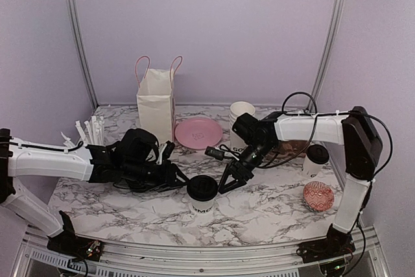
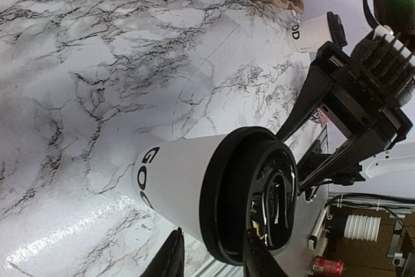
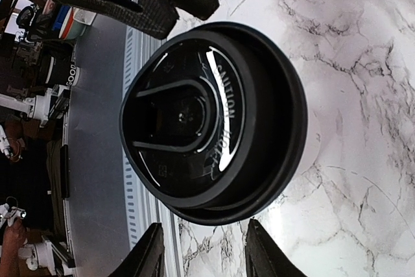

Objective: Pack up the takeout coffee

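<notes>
One takeout coffee (image 1: 202, 194), a white cup with a black lid, stands at the front middle of the table. My left gripper (image 1: 181, 178) reaches its lid from the left and my right gripper (image 1: 227, 183) from the right. In the left wrist view the cup (image 2: 185, 176) is large in the lower middle. The left gripper (image 2: 214, 244) is open, its fingers straddling the lid's rim. In the right wrist view the lid (image 3: 207, 115) lies just beyond the right gripper (image 3: 203, 225), which is open and empty. A second takeout coffee (image 1: 316, 159) stands at the right.
A white paper bag (image 1: 155, 102) with pink handles stands at the back, a pink plate (image 1: 198, 132) beside it. A stack of white cups (image 1: 241, 118) is behind the right arm. A cup of straws (image 1: 91, 131) stands far left, a red patterned item (image 1: 318, 196) front right.
</notes>
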Motion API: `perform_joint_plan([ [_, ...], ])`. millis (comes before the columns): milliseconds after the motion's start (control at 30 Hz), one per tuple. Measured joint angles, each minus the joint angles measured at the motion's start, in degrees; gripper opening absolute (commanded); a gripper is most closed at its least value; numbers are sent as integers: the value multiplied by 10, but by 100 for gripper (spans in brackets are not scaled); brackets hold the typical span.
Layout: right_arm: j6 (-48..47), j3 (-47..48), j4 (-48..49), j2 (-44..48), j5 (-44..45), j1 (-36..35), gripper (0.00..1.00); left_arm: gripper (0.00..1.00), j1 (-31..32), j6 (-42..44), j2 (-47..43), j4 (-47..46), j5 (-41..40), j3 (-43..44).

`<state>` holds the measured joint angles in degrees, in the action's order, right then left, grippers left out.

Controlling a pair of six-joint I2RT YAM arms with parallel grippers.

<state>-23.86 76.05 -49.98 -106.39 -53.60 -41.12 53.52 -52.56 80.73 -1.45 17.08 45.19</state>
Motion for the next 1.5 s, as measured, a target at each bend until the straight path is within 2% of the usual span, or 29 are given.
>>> perform_joint_plan([
  [267,3,10,1,0,-4,6,41,29,-1,-10,13,-28,14,0],
  [400,6,19,2,-6,-9,6,41,39,-1,-9,12,-28,13,0],
  [500,10,23,3,-14,-12,6,40,40,-1,-7,0,-21,6,-1],
  [667,13,27,2,-27,-14,6,40,33,-1,-8,-38,-17,-7,-9],
  [833,14,29,2,-32,-14,6,40,26,-1,-8,-31,-17,-6,-23],
  [1500,17,34,-4,-42,-21,7,39,23,-5,-3,15,-48,27,-28],
])
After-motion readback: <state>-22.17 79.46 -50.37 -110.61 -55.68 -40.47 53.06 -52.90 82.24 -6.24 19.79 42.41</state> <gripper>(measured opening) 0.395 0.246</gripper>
